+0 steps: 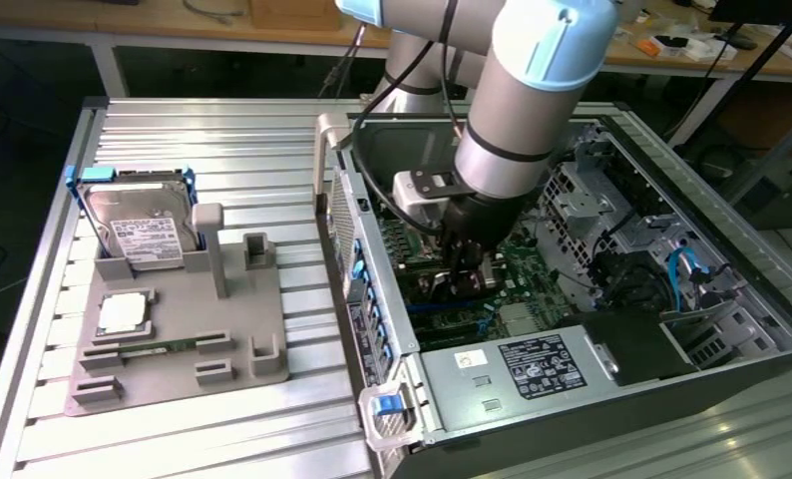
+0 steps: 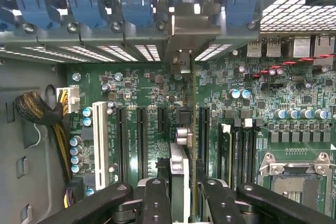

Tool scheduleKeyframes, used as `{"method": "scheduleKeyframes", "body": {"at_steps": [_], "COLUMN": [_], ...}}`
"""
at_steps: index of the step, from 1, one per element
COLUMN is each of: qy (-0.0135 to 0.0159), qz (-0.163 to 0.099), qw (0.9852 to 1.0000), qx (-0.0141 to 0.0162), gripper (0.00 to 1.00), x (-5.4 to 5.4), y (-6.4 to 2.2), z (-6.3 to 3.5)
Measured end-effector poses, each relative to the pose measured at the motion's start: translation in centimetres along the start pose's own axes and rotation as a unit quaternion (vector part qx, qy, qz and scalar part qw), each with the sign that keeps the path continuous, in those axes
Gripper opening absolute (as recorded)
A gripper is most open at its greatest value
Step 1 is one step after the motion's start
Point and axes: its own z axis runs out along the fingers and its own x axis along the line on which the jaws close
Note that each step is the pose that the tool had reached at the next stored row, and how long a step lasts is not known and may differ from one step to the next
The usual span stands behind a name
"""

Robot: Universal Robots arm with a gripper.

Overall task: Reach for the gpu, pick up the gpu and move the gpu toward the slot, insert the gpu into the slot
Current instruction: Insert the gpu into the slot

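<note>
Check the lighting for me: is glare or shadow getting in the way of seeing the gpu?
Wrist view: evenly lit, no glare on the gpu, seen edge-on between the fingers; only the vent grille is washed out. Exterior view: glare sits on the table; the arm shadows the case interior.

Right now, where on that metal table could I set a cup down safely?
Bare ribbed table lies beyond the hard drive, up to the far edge, and on the near strip in front of the grey holder tray. The gap between tray and computer case is narrow. Inside the case is crowded: the gripper holds the gpu there.
</note>
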Motion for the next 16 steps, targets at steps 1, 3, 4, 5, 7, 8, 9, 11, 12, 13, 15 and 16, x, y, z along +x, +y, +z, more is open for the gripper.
{"method": "scheduleKeyframes", "body": {"at_steps": [1,3,4,5,7,8,9,11,12,13,15,16], "qy": [0.0,-0.0001,-0.0001,-0.0002,-0.0004,-0.0004,-0.0004,-0.0005,-0.0005,-0.0005,-0.0005,-0.0005], "qz": [0.0,0.0,0.0,0.0,0.0,0.0,0.0,0.0,0.0,0.0,0.0,0.0], "qw": [1.0,1.0,1.0,1.0,1.0,1.0,1.0,1.0,1.0,1.0,1.0,1.0], "qx": [0.0,0.0,0.0,0.0,0.0,-0.0001,-0.0001,-0.0001,-0.0001,-0.0001,-0.0001,0.0], "gripper": [0.28,0.28,0.28,0.28,0.28,0.28,0.28,0.28,0.28,0.28,0.28,0.28], "x": [0.0,-0.01,-0.02,-0.02,-0.02,-0.02,-0.02,-0.03,-0.02,-0.02,-0.02,-0.02], "y": [0.02,0.06,0.09,0.12,0.16,0.18,0.19,0.19,0.2,0.2,0.2,0.2], "z": [0.04,0.12,0.16,0.2,0.27,0.29,0.31,0.32,0.33,0.33,0.33,0.33]}}
